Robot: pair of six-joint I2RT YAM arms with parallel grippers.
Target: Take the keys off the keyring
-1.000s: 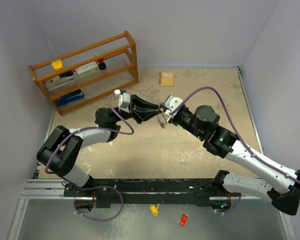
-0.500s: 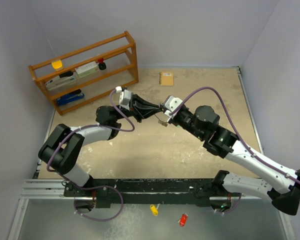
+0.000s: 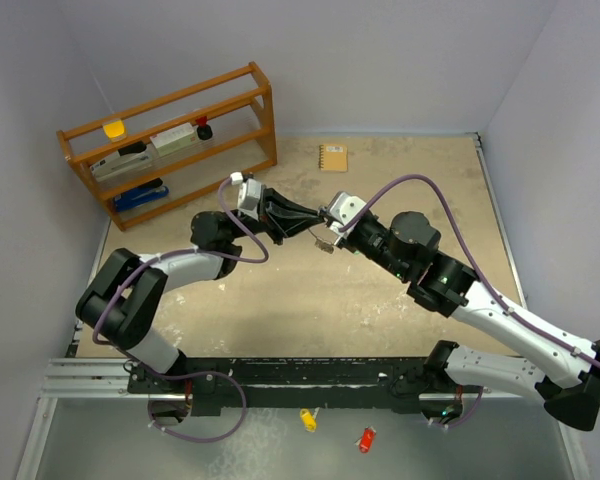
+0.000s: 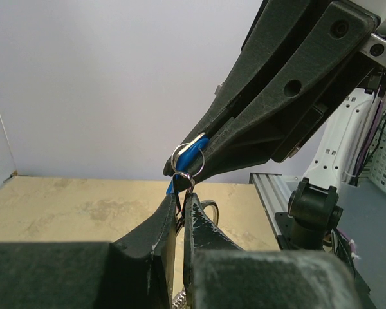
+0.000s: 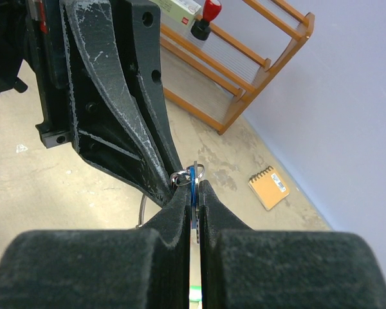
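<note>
- Shelving: an orange wooden rack [image 3: 170, 140] stands at the far left of the surface [image 3: 310, 300], with small items on its 2 levels.
- Right of it, the left gripper [image 3: 310, 228] reaches toward the centre, raised off the surface. In its wrist view its fingers [image 4: 161, 225] are pressed together on a thin wire at their tips.
- Between the 2 grippers hangs the keyring [image 3: 323, 243], clear of the surface, its wire loop drooping just below the meeting fingertips. A small split ring [image 4: 188, 158] sits just above the left tips.
- Next, the blue tag [image 5: 192, 179] of 1 key stands edge-on, and a sliver of light green tag [image 5: 193, 293] shows lower in the same gap.
- From the right comes the right gripper [image 5: 193, 193], tip to tip with the left one, its fingers [image 5: 177, 212] clamped on the blue tag.
- Further back, a small tan notepad [image 3: 333, 157] lies flat near the far wall, well apart from both arms.
</note>
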